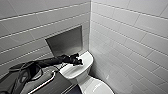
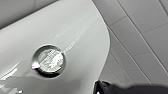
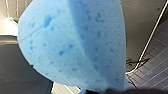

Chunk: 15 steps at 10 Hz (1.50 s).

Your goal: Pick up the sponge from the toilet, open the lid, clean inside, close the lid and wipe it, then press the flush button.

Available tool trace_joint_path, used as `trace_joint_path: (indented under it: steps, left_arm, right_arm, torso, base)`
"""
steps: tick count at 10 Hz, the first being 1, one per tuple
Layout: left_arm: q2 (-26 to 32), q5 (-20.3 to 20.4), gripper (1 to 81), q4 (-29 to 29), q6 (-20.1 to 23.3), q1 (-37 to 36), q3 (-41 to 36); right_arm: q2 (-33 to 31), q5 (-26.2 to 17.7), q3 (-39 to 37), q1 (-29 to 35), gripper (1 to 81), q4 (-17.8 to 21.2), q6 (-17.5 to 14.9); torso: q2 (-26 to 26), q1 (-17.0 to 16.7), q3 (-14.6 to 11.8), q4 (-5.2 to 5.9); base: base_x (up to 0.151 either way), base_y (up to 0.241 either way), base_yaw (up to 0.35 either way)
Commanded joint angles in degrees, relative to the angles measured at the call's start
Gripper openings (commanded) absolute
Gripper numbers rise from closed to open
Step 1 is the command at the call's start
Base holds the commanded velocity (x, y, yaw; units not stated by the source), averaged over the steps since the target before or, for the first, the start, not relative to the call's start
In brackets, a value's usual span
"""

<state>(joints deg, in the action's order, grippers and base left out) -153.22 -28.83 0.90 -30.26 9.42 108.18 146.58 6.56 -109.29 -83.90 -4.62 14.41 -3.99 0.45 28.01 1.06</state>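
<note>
- Left gripper [image 1: 78, 61] hangs right over the tank top of the toilet [image 1: 86, 75], close to the corner where the tiled walls [image 1: 130, 37] meet; open or closed, I cannot tell.
- Flush button [image 2: 48, 60] sits shiny and round in the middle of the white tank top, bare and unblocked in the left wrist view.
- Right gripper [image 3: 117, 92] is clamped on the sponge [image 3: 72, 45], a blue block held up in the air, with dark floor tiles [image 3: 152, 72] behind it.
- A steel-lined niche [image 1: 65, 43] is set in the wall just behind the tank.
- A metal grab rail [image 1: 45, 81] runs beside the toilet, under the left arm.
</note>
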Motion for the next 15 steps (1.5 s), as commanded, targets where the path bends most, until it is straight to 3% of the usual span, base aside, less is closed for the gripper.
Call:
trace_joint_path:
  steps: [1,4,6,9,10,11,15]
  left_arm:
    - [13.09,-1.67,1.0,-0.90,-1.82,-8.07,-18.23]
    - [25.05,-1.40,1.0,2.07,-1.82,1.50,-35.20]
    - [28.75,-0.97,1.0,8.04,-1.82,12.31,-39.71]
    - [29.37,5.53,1.0,17.28,-1.82,28.92,-39.62]
    - [29.37,8.17,1.0,19.22,-1.74,33.93,-39.10]
    - [28.67,10.80,1.0,21.68,-1.74,38.50,-37.61]
    - [20.42,12.99,1.0,28.71,-1.38,52.48,-23.74]
  right_arm:
    - [-1.26,-3.83,0.93,0.26,1.0,0.58,-0.08]
    - [-1.18,-3.83,0.66,0.26,1.0,0.49,-0.08]
    - [-1.35,-3.83,0.49,0.35,1.0,0.49,-0.08]
    - [-1.09,-3.83,-0.21,0.35,1.0,0.49,0.00]
    - [-0.91,-3.83,-0.56,0.35,1.0,0.49,0.00]
    - [-0.56,-3.83,-0.91,0.26,1.0,0.49,0.00]
    - [0.14,-3.83,-1.79,-0.27,1.0,0.40,-0.08]
  torso:
    - [0.00,0.00,0.00,0.00]
    - [0.00,0.00,0.00,0.00]
    - [0.00,0.00,0.00,0.00]
    - [0.00,0.00,0.00,0.00]
    - [0.00,0.00,-3.18,0.00]
    - [0.00,0.00,-3.79,0.00]
    - [-0.02,-0.02,-9.24,0.00]
  base:
    - [0.000,0.000,0.000]
    - [0.000,0.000,0.000]
    - [0.000,0.000,0.000]
    - [0.000,0.000,0.000]
    - [0.000,0.000,0.000]
    - [0.000,0.000,0.000]
    - [0.000,0.000,0.000]
